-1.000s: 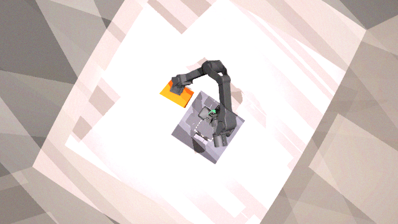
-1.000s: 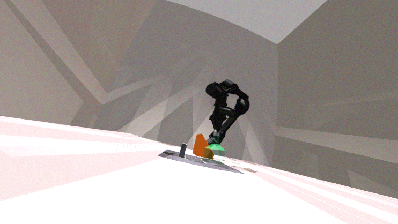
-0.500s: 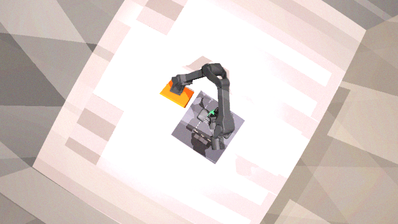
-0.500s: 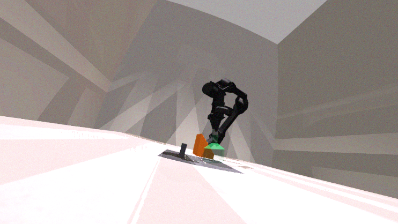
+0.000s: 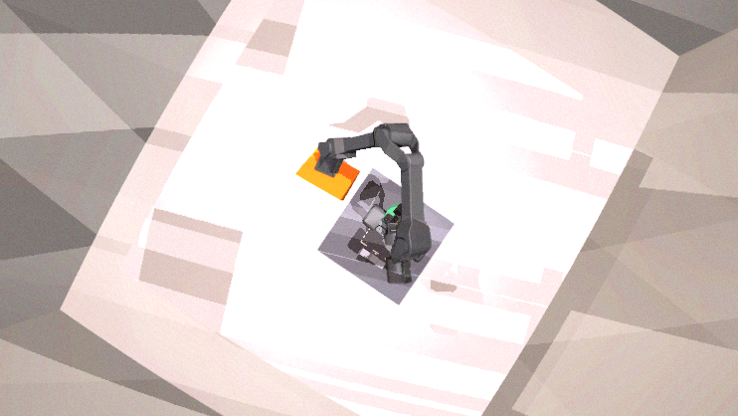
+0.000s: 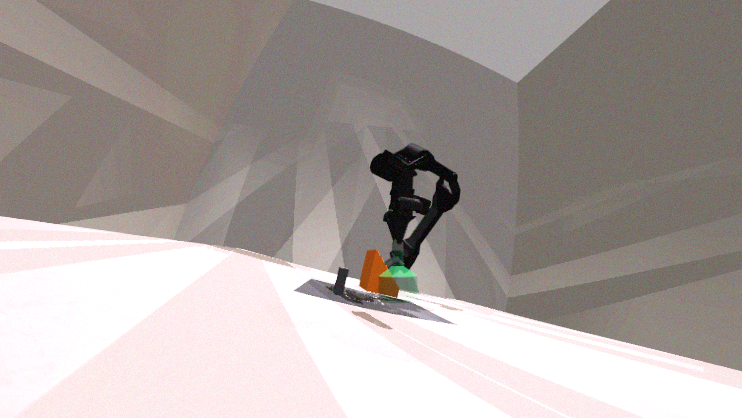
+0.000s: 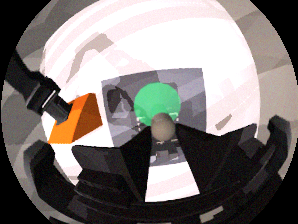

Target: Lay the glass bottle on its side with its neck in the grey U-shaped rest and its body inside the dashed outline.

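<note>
inspecting the grey mat (image 5: pixel 398 294) (image 6: pixel 430 315) (image 7: pixel 195 80), well inside the edges of the pale bench (image 5: pixel 269 154) (image 6: pixel 155 337) (image 7: pixel 165 45). the green glass bottle (image 5: pixel 393 210) (image 6: pixel 398 273) (image 7: pixel 155 97) is standing roughly upright over it, wide body down; whether its base is touching the mat cannot be told. the black parallel-jaw gripper (image 5: pixel 391 219) (image 6: pixel 397 249) (image 7: pixel 162 128) is closing on the bottle's neck and bearing it from above.

the grey u-shaped rest (image 5: pixel 370 257) (image 6: pixel 340 280) (image 7: pixel 165 155) is standing apart from the bottle, nearer the bench's left corner in the top view. the white dashed outline (image 5: pixel 364 241) (image 7: pixel 140 119) is lying between the two, with no body laid in it. the orange wedge-shaped block (image 5: pixel 330 185) (image 6: pixel 369 272) (image 7: pixel 75 125) is sitting beside the mat, towards the bench's left edge.

laying down is still pending, in this assessment. principal hazards: the heavy body may be swinging or slipping if the neck grip is too slight; the glass may be striking the rest if tilting begins too low or off line; an early release may be letting it topple or roll.
</note>
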Robot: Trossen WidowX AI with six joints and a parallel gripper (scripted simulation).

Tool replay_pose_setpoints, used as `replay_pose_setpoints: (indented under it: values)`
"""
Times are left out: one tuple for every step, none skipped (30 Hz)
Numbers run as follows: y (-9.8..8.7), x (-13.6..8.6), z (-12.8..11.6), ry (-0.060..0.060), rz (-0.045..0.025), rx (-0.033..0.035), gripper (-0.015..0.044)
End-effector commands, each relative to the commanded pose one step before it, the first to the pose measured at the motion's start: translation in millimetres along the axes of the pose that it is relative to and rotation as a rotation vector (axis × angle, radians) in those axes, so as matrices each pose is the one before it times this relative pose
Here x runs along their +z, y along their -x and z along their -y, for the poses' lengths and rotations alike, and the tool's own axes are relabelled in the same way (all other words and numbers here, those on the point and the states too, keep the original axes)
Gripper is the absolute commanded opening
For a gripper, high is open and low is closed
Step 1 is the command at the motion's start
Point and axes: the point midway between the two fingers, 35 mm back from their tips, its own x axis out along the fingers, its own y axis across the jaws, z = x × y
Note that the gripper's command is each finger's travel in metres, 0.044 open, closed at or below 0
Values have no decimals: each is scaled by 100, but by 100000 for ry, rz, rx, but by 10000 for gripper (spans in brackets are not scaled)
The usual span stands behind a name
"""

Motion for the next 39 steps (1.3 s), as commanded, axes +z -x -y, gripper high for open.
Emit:
replay_pose_setpoints:
  values:
    - [205,-960,-36,300,-833,16,117]
    - [11,-74,1,-74,187,-9,117]
    - [11,-74,1,-76,186,-9,117]
    - [11,-74,1,-76,185,-10,117]
    - [10,-75,1,-77,184,-10,117]
    - [10,-76,1,-77,183,-10,117]
    - [10,-77,2,-77,181,-11,117]
    - [10,-78,2,-78,179,-11,117]
    - [10,-79,2,-78,177,-11,117]
    - [10,-80,2,-78,175,-11,117]
    - [10,-81,2,-79,174,-12,117]
    - [10,-82,2,-79,172,-12,117]
    - [10,-82,2,-80,171,-12,117]
    - [9,-83,2,-80,170,-12,117]
    - [9,-84,2,-81,169,-13,117]
    - [9,-84,2,-82,168,-13,117]
    - [9,-85,2,-83,168,-14,117]
    - [9,-85,3,-84,167,-15,117]
    - [8,-86,3,-85,167,-16,117]
    - [8,-86,3,-87,166,-16,117]
    - [8,-87,3,-88,166,-17,117]
    - [8,-87,3,-89,166,-18,117]
    - [8,-88,3,-90,165,-19,117]
    - [7,-88,3,-91,165,-19,117]
    - [7,-89,3,-92,164,-20,117]
    - [7,-90,3,-93,164,-21,117]
    - [6,-90,3,-95,164,-22,117]
    - [6,-91,3,-96,163,-23,117]
    - [6,-92,3,-97,163,-24,117]
    - [6,-92,4,-98,162,-25,117]
    - [5,-93,4,-99,162,-26,117]
    - [5,-94,4,-100,161,-27,117]
    - [5,-95,4,-101,161,-28,117]
    - [4,-95,4,-102,160,-29,117]
    - [4,-96,4,-103,160,-30,117]
    - [3,-97,4,-104,159,-31,117]
    - [3,-98,4,-105,159,-32,117]
    - [3,-98,4,-106,158,-33,117]
    - [2,-99,4,-106,157,-34,117]
